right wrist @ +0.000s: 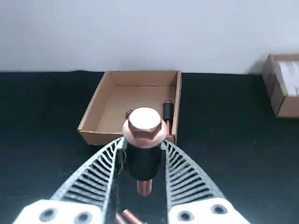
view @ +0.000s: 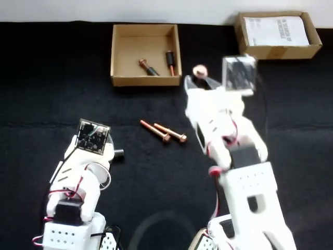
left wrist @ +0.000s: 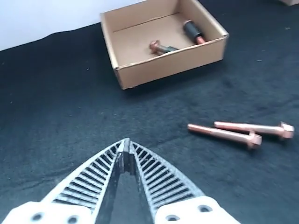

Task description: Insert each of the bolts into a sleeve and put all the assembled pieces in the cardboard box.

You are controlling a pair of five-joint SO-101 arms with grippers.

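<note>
My right gripper (right wrist: 144,154) is shut on an assembled piece (right wrist: 144,144), a copper bolt inside a black sleeve, standing head up between the fingers. In the high view that right gripper (view: 197,78) hangs just right of the cardboard box (view: 118,52), near its front right corner. Two assembled pieces (view: 148,67) (view: 170,61) lie inside the box. Two loose copper bolts (view: 154,130) (view: 170,133) lie side by side on the black mat in front of the box. My left gripper (left wrist: 126,144) is shut with nothing in it, low over the mat, left of the bolts (left wrist: 224,134).
A second cardboard box (view: 276,34) with a paper sheet in it stands at the back right. The black mat (view: 52,104) covers the table. The right arm's white body (view: 244,177) stretches over the mat's right half.
</note>
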